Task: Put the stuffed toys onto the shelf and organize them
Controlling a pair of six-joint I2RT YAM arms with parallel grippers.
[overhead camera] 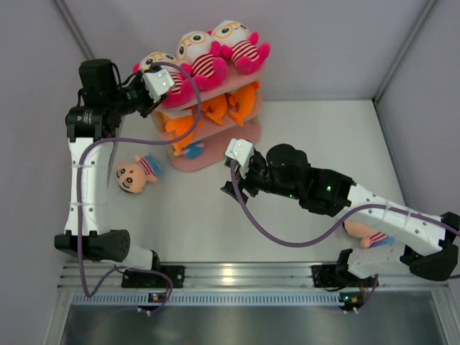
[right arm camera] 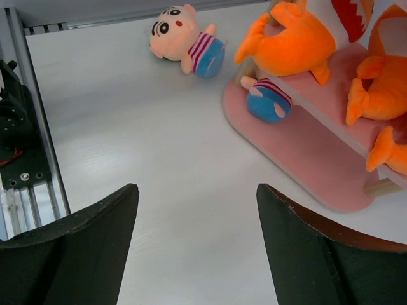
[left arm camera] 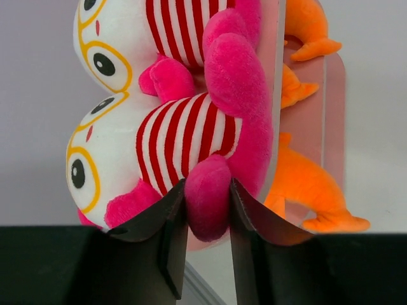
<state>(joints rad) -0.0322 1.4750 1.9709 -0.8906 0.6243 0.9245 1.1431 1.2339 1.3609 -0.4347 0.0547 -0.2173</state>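
Observation:
The pink three-tier shelf (overhead camera: 248,135) stands at the back centre. Three white-faced dolls with yellow glasses (overhead camera: 198,50) sit on its top board, orange sharks (overhead camera: 241,104) on the middle board, and one peach-faced striped doll (overhead camera: 190,151) on the bottom board. My left gripper (overhead camera: 164,93) is shut on the pink foot (left arm camera: 208,197) of the leftmost white-faced doll (left arm camera: 127,159) at the top board's left end. My right gripper (right arm camera: 197,197) is open and empty above the table, in front of the shelf (right arm camera: 305,159). A peach-faced doll (overhead camera: 136,175) lies on the table to the left. Another (overhead camera: 366,233) lies by the right arm.
A metal rail (overhead camera: 237,277) runs along the near edge, behind the arm bases. Grey walls close in the left, back and right sides. Purple cables (overhead camera: 287,241) hang from both arms. The right wrist view shows the loose peach doll (right arm camera: 184,41) and the rail (right arm camera: 19,146).

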